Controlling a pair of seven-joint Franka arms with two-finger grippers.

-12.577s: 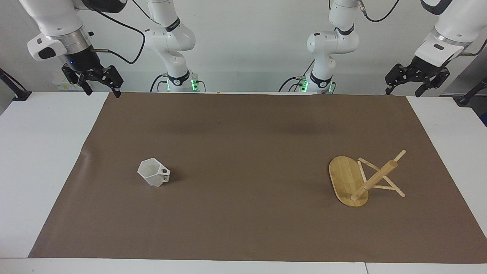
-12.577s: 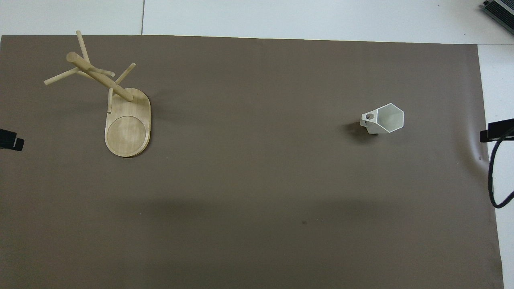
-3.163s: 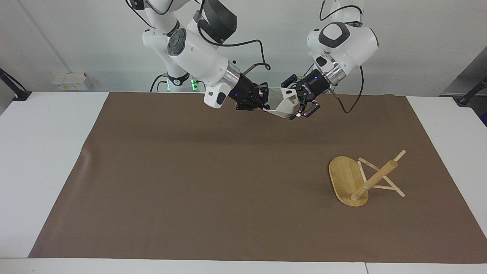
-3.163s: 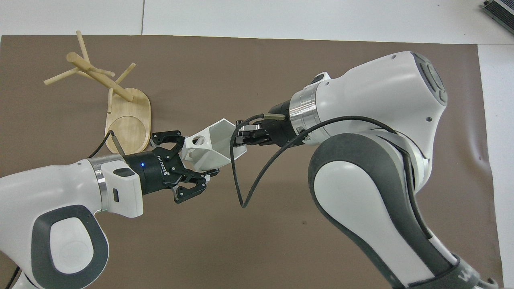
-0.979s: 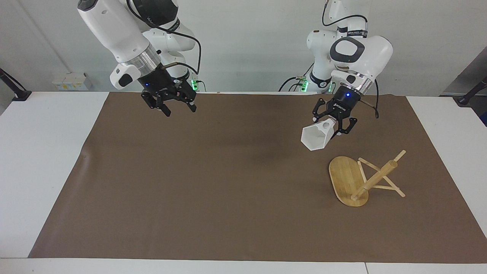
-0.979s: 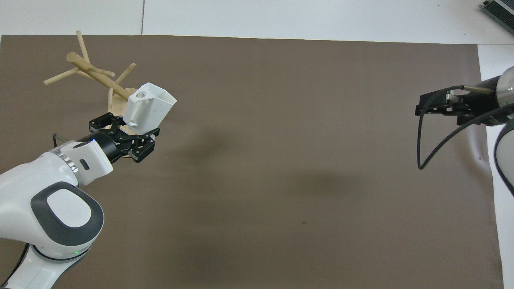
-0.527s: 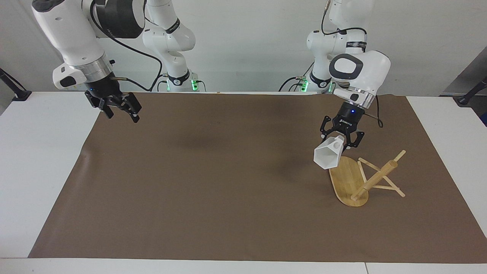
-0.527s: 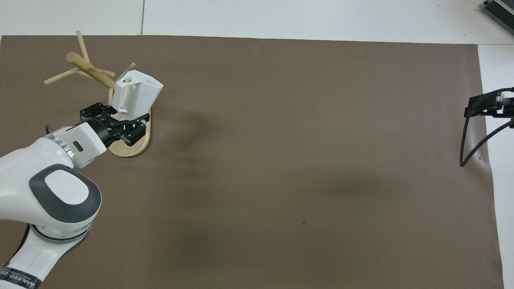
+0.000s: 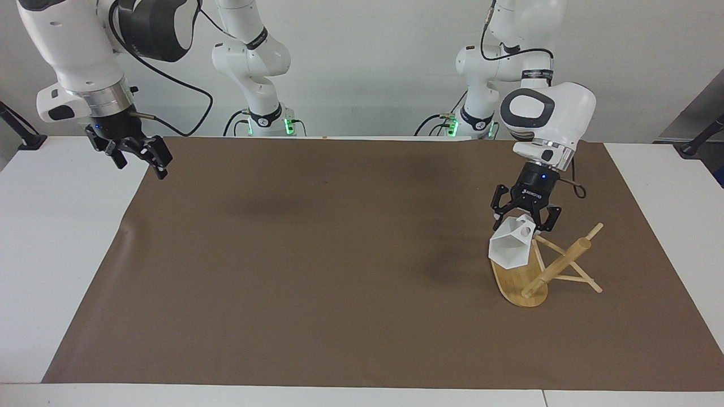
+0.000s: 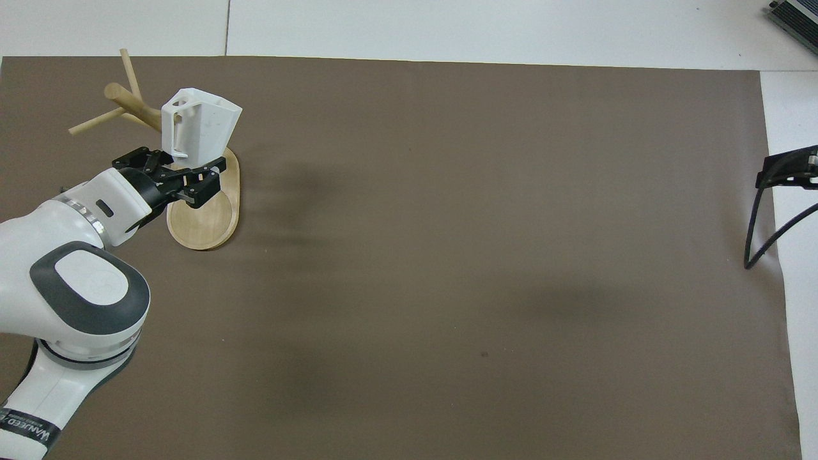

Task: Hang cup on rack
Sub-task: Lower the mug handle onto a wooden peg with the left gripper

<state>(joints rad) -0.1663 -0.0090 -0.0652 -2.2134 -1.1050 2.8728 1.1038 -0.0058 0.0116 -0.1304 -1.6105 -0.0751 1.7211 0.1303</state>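
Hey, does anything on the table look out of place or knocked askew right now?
Nothing stands out. The rack stands on its base, and the left gripper holds the cup tilted over it. The right gripper waits over the right arm's end of the table.

cup [image 10: 199,124] hides part of rack [image 10: 203,220], right gripper [image 10: 785,171] seemingly cut by edge

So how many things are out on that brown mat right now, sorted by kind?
Cups: 1, the white cup held by the left gripper above the rack's base.
Racks: 1, the wooden rack standing on the mat.
Total: 2 things.
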